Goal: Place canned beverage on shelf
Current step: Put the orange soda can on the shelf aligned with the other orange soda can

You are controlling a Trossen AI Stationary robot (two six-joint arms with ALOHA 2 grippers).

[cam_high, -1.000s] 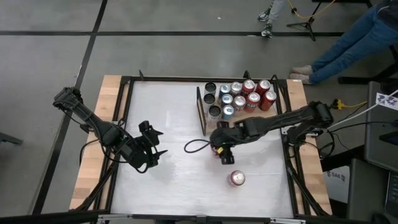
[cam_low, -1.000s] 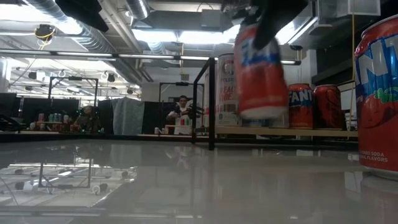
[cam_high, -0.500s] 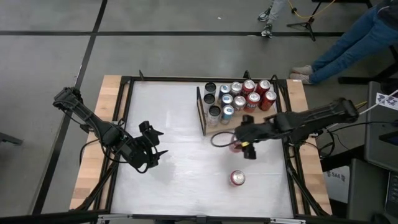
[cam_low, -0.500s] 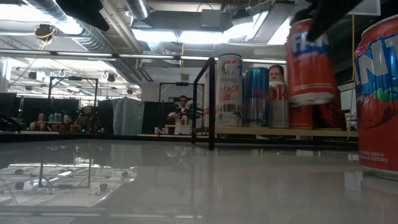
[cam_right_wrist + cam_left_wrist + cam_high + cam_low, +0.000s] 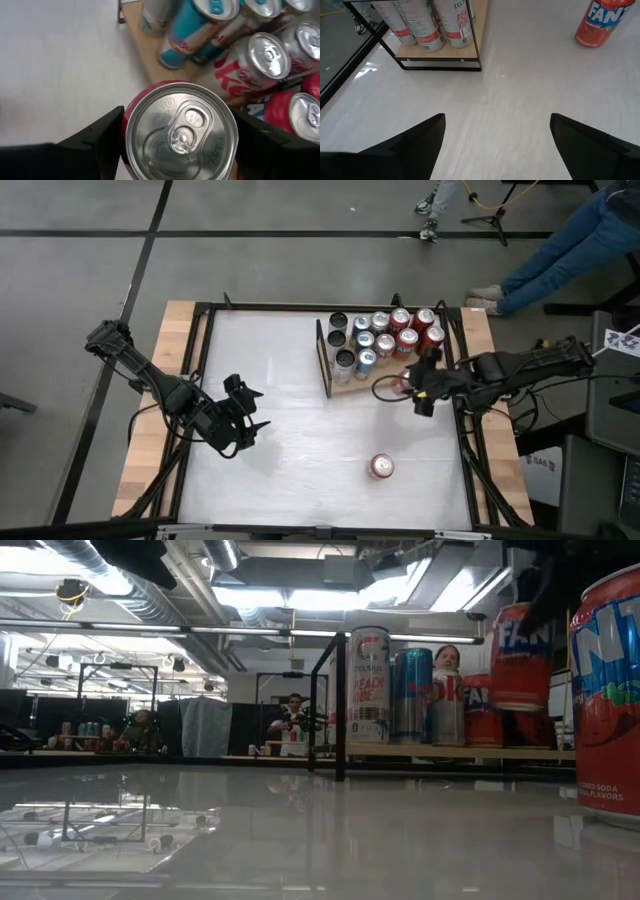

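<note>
- Canned beverage, a red can [image 5: 180,132] with a silver pull-tab top, sits clamped between the right gripper's [image 5: 417,387] two dark fingers [image 5: 95,137], one on each side of its body; the wrist view looks straight down on its lid.
- From table height the same red can [image 5: 520,658] hangs in the air, its base above the board's level and clear of it, in front of the cans already standing there.
- Just beyond the fingers lies the shelf [image 5: 345,388], a light-brown wooden board with a thin black upright frame [image 5: 340,705] at its end; the held can hovers at its near edge.
- On the shelf, past the fingers, stand the stored cans [image 5: 385,335]: red ones, blue ones and pale ones, packed close together and upright.
- In front of the right fingers, well apart on the white counter [image 5: 270,370], a second red can [image 5: 382,466] stands upright by itself.
- Left gripper [image 5: 243,418] waits far across the counter from the shelf, its fingers [image 5: 415,145] spread wide with nothing between them.
- Ahead of those left fingers the counter runs bare up to the shelf's black frame and the lone red can.
- Beyond the counter's far side, a person's legs [image 5: 560,240] show on the grey floor.
</note>
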